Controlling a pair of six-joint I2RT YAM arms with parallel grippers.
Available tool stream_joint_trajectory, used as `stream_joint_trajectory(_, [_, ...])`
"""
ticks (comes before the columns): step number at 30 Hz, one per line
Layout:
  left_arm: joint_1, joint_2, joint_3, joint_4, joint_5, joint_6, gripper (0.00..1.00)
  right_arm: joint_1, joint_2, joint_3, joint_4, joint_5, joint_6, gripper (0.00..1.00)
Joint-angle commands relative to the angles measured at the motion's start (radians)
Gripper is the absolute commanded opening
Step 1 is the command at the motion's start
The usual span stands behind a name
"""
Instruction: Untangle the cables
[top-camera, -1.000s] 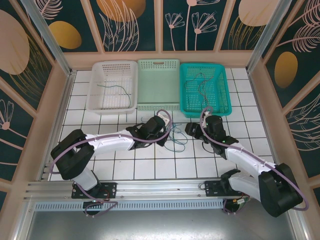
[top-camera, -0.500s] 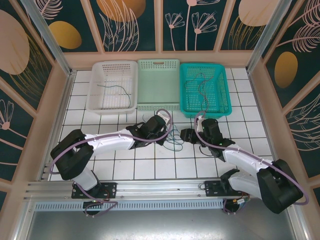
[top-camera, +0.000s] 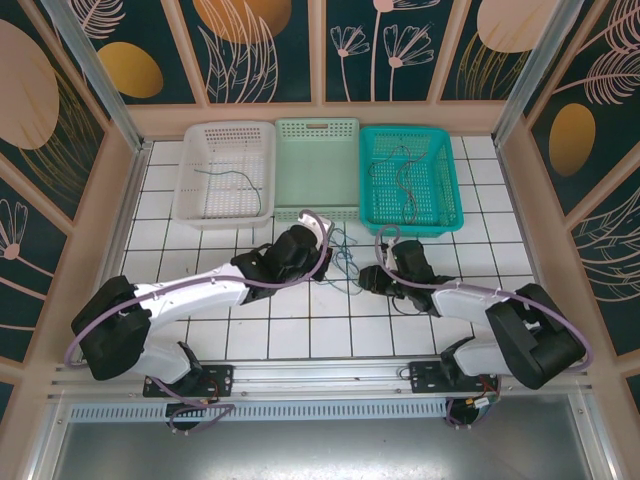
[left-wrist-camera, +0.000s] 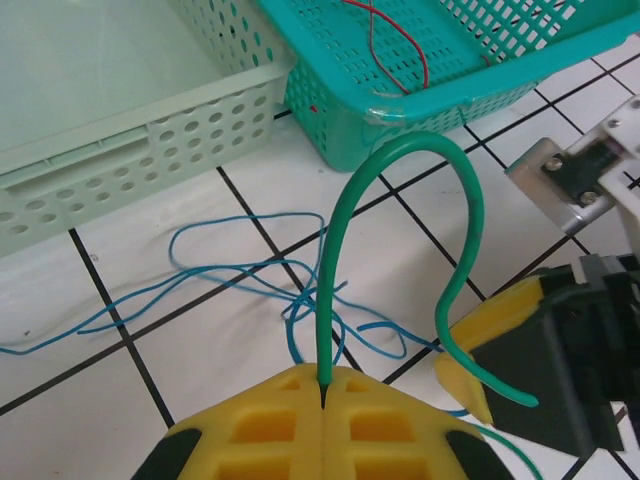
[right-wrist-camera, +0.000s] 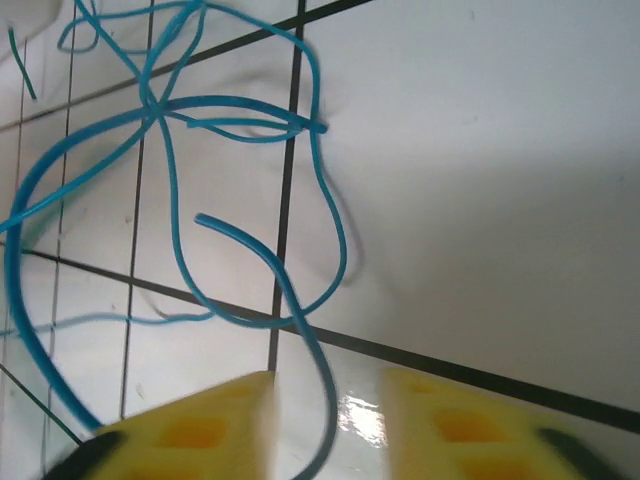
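In the left wrist view the bottom edge cuts off the left hand, and the green cable vanishes into the seam between its pressed-together pads. The right hand is blurred and cropped low. The blue cable runs off between its parted fingers, contact unclear.

Thin cables – on the tiled tabletop and in two baskets at its far edge

A loose tangle of blue cables is spread on the white tiles near the middle of the tabletop, just before the near rim of the pale green basket; several loops are crossed over one another, and one strand is passed between the parted fingers of the right gripper. A green cable is pinched upright by the left gripper and is bent over in a hook – its free end points down. A red cable is laid in the teal basket, and a thin dark cable is curved on the floor of the white basket.
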Motion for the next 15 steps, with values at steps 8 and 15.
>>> stream_joint_trajectory(8, [0.003,-0.089,-0.078,-0.027,-0.162,0.025,0.00,0.005,-0.011,0.053,-0.143,0.233,0.033,0.00])
stream_joint_trajectory(15, [0.006,-0.162,-0.106,-0.021,-0.217,0.028,0.00,0.005,-0.053,0.054,-0.203,0.290,0.028,0.00])
